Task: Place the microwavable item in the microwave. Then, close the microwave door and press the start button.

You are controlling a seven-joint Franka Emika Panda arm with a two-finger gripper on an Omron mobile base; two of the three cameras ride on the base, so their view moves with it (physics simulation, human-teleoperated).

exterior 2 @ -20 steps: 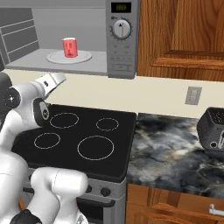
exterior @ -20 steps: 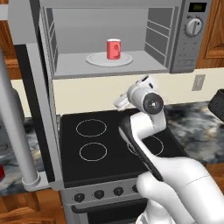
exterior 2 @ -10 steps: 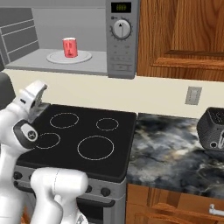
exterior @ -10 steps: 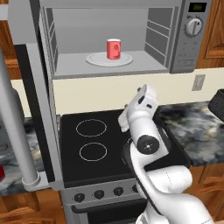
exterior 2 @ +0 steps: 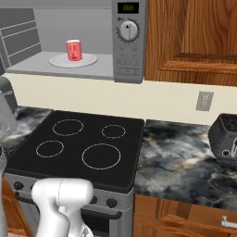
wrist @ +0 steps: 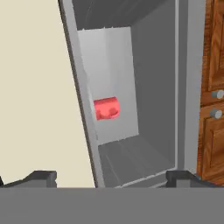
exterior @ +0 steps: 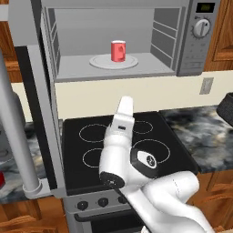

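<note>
Cup [exterior: 118, 50] sits on microwave [exterior: 182, 54] plate, well apart from spread empty jaws

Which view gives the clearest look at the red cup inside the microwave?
The left base view: the red cup stands upright on the white plate, unobstructed. The right base view shows it about the same size and from the other side. The hand view shows it rolled sideways and blurry.

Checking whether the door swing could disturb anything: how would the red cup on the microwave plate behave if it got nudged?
The cup looks rigid and has a handle, so it would probably slide on the smooth white plate rather than deform. It stands upright and taller than wide, so a knock near the rim might tip it. On its side, being cylindrical, it would likely roll.
</note>
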